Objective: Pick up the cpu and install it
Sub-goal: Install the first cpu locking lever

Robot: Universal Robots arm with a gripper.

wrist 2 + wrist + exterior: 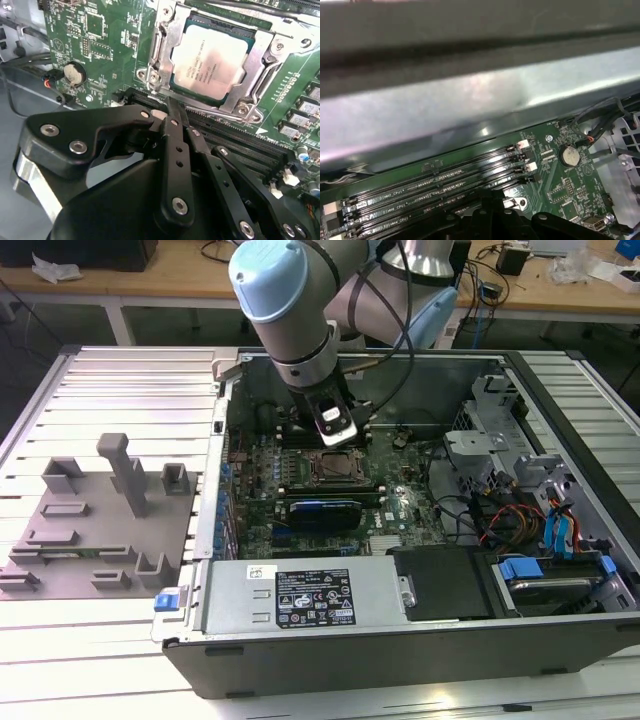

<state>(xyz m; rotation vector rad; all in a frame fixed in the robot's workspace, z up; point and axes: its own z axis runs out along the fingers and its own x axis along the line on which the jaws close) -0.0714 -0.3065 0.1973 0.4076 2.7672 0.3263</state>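
The cpu (pixel 210 62) lies flat in its socket frame (pixel 165 55) on the green motherboard (pixel 95 35), silver-white top facing up. It is near square, so no clear long axis; in the second wrist view its edges run parallel to the frame's metal sides, and it sits turned at a slight angle to the picture. The frame's metal plate borders it on all sides. In the exterior view the socket (pixel 334 468) sits mid-board inside the open computer case (pixel 400 640), with the arm's wrist (pixel 333 420) directly above its far edge. Gripper (pixel 175 107): black fingers (pixel 176 150) drawn together to a closed point, nothing between them. The tip hangs just beside the frame's far edge, over the memory slots (pixel 240 145); contact with the board cannot be judged. The first wrist view has the same slots (pixel 430 185), a coin battery (pixel 568 156), and the case wall (pixel 470 100). A grey fixture plate (pixel 95 530) with posts lies well apart, at the exterior view's left.
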